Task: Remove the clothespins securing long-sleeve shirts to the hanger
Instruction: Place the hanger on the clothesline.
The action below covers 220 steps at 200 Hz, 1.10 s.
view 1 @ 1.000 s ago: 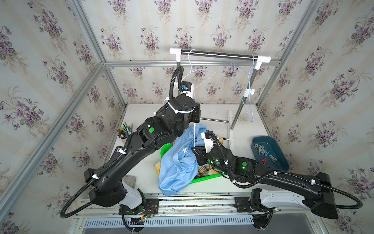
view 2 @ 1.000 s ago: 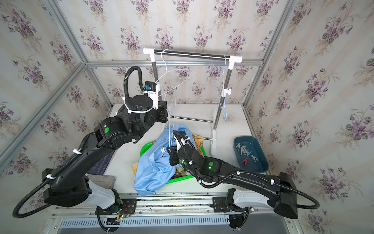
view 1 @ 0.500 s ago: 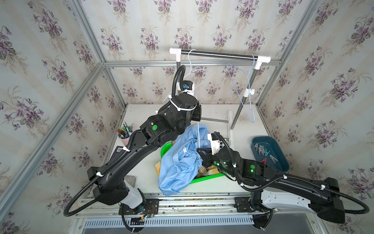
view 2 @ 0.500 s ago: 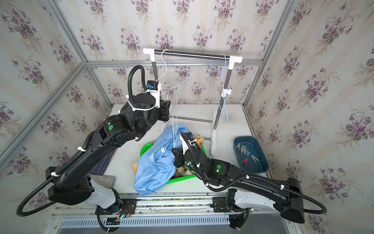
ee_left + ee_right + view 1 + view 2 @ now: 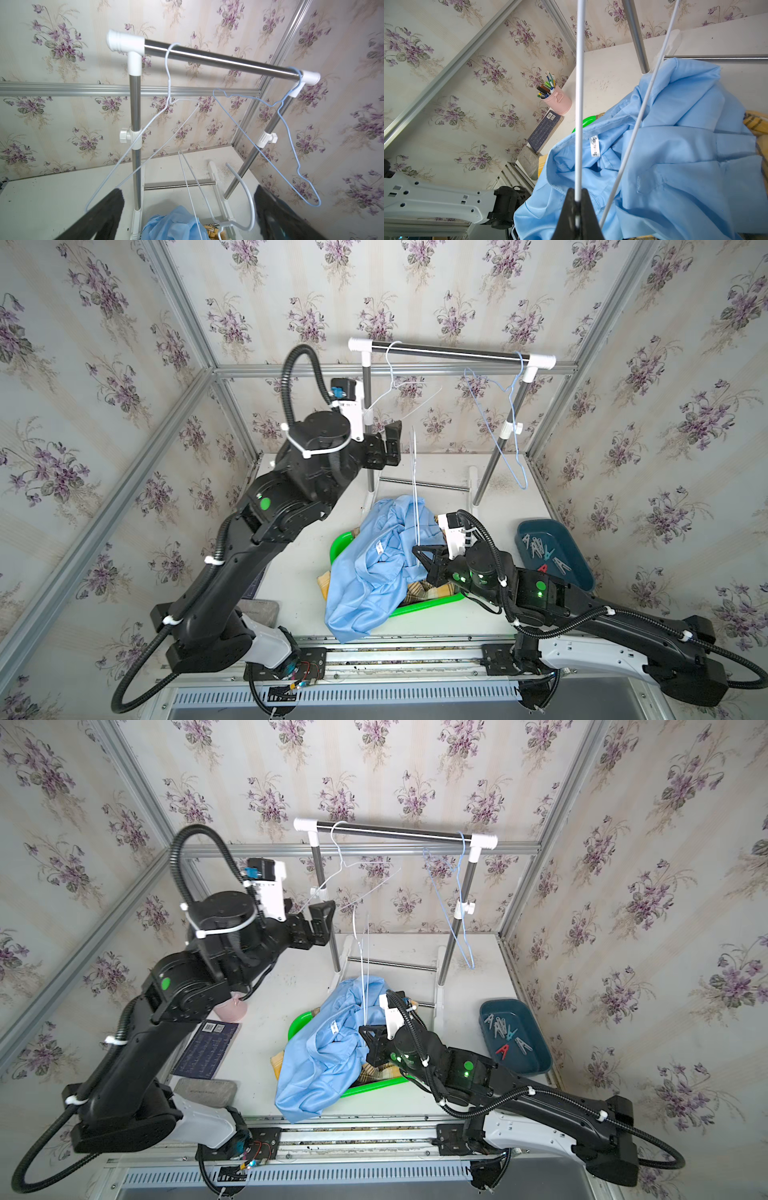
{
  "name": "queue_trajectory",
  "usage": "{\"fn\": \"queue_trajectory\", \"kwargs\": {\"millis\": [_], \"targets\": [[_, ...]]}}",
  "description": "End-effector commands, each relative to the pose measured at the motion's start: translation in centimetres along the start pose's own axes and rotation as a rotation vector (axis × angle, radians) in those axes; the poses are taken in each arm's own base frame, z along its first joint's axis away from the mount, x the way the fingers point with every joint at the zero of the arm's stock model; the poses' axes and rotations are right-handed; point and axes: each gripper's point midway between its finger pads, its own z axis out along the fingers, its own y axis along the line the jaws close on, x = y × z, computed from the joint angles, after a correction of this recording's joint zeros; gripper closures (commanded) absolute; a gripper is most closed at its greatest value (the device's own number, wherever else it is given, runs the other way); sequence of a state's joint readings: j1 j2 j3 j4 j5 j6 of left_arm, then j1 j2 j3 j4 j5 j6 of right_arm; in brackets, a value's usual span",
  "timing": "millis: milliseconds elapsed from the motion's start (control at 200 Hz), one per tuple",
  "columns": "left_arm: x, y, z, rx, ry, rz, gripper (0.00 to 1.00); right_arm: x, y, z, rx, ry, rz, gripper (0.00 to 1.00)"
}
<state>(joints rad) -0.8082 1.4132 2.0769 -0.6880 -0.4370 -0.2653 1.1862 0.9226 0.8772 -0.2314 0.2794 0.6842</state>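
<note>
A light blue shirt (image 5: 374, 572) (image 5: 328, 1052) (image 5: 675, 155) lies heaped in a green tray (image 5: 340, 543), over a yellow plaid shirt (image 5: 424, 591) (image 5: 756, 122). My right gripper (image 5: 417, 551) (image 5: 365, 1031) (image 5: 577, 199) is shut on the wire of a white hanger (image 5: 414, 489) (image 5: 579, 104) that stands up from the blue shirt. My left gripper (image 5: 390, 445) (image 5: 188, 191) hangs open beside the hanger's top. The hook (image 5: 251, 199) is clear of its fingers, just in front of them. Several clothespins (image 5: 540, 549), one of them red (image 5: 503, 1050), lie in a blue bin (image 5: 577, 572). I see no pin on the shirts.
A clothes rack's bar (image 5: 449, 351) carries a bare white hanger (image 5: 390, 377) and a bare blue hanger (image 5: 511, 439). Its legs stand behind the tray. A pink pen cup (image 5: 235, 1009) and a dark booklet (image 5: 205, 1048) sit at the table's left.
My left gripper has opened, let go of the white hanger's top and risen slightly. The right gripper has shifted a little right, still clamped on the hanger.
</note>
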Motion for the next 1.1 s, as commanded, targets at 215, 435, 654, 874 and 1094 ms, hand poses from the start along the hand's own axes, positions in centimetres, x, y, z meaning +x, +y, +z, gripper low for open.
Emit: {"fn": "queue_trajectory", "kwargs": {"millis": [215,435,654,874,1094], "targets": [[-2.1,-1.6,-8.3,0.334,-0.074,-0.017,0.01,-3.6,1.0,0.5,-0.016,-0.044,0.021,1.00],[7.3,2.2,-8.9,0.228,0.128,0.093,0.01,-9.7,0.3,-1.4,0.018,-0.105,0.049,1.00],[18.5,2.8,-8.6,0.293,0.366,0.129,0.01,-14.7,1.0,-2.1,-0.021,-0.135,0.050,1.00],[23.8,2.8,-7.6,0.304,0.485,0.077,0.01,-18.7,0.1,-1.7,-0.018,-0.162,0.074,1.00],[24.8,3.1,-7.6,0.295,0.489,0.067,0.01,-20.8,-3.9,-0.8,0.015,-0.161,0.152,1.00]]}}
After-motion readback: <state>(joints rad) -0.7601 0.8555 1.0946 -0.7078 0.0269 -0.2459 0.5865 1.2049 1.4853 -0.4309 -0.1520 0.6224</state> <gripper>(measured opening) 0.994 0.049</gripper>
